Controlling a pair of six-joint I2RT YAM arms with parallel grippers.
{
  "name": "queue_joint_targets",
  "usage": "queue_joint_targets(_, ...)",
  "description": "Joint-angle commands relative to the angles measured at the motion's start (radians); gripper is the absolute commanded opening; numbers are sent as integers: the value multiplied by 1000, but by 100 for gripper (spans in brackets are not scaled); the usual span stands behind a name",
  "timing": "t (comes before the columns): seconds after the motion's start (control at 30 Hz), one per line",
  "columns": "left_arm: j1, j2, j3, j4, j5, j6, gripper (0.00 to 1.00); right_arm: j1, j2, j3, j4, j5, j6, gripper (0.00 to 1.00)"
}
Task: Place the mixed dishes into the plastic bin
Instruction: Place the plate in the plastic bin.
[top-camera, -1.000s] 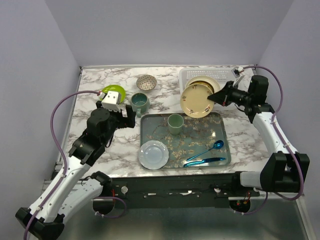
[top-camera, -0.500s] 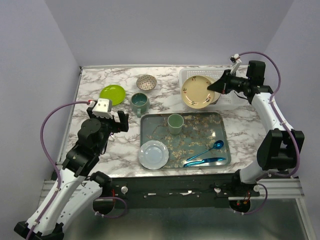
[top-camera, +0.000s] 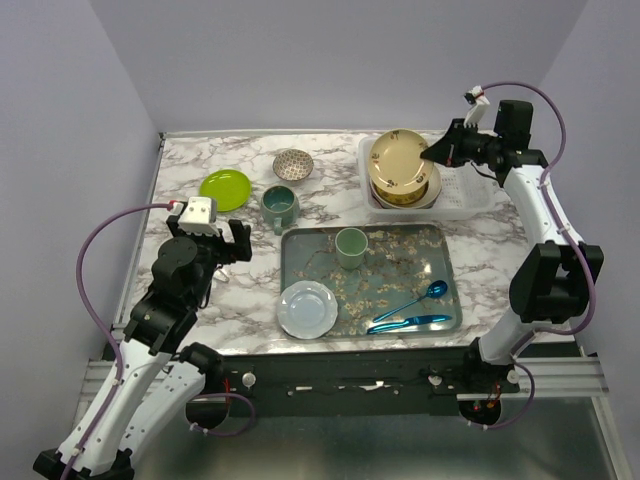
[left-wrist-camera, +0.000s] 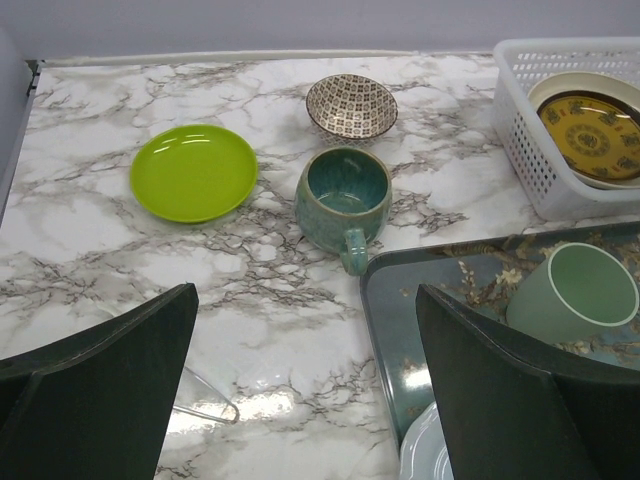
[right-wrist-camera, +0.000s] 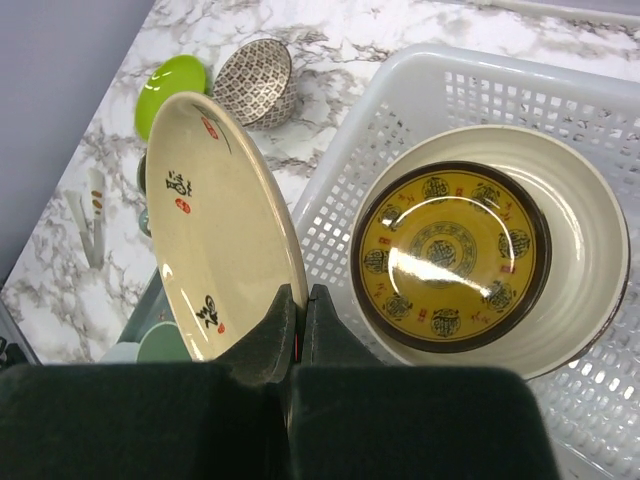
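My right gripper (top-camera: 438, 153) (right-wrist-camera: 302, 298) is shut on the rim of a cream plate (top-camera: 400, 157) (right-wrist-camera: 222, 220), held tilted above the white plastic bin (top-camera: 468, 205) (right-wrist-camera: 400, 105). Inside the bin an amber-yellow plate (right-wrist-camera: 450, 255) rests in a larger cream dish (right-wrist-camera: 592, 225). On the marble stand a lime green plate (top-camera: 225, 188) (left-wrist-camera: 193, 172), a speckled bowl (top-camera: 292, 164) (left-wrist-camera: 351, 104) and a dark teal mug (top-camera: 279, 205) (left-wrist-camera: 343, 195). My left gripper (top-camera: 236, 240) (left-wrist-camera: 305, 300) hovers open near the mug, holding nothing.
A grey flower-patterned tray (top-camera: 442, 240) (left-wrist-camera: 400, 300) lies in front of the bin. It carries a light green cup (top-camera: 350, 246) (left-wrist-camera: 575, 292), a pale blue plate (top-camera: 307, 308) and a blue spoon and a blue knife.
The right arm carried the cream plate a little farther back over the bin. The left arm shifted a little to the left.
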Motion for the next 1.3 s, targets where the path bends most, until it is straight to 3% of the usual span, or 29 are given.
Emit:
queue_joint_targets(0.0,16,-7,-10,24,8,1,99,-7,42,66,-16,57,22,0)
queue_joint_targets(1.27,91,7,-16,35,59,-8,99,-7,375,264,-50,213,-13,3)
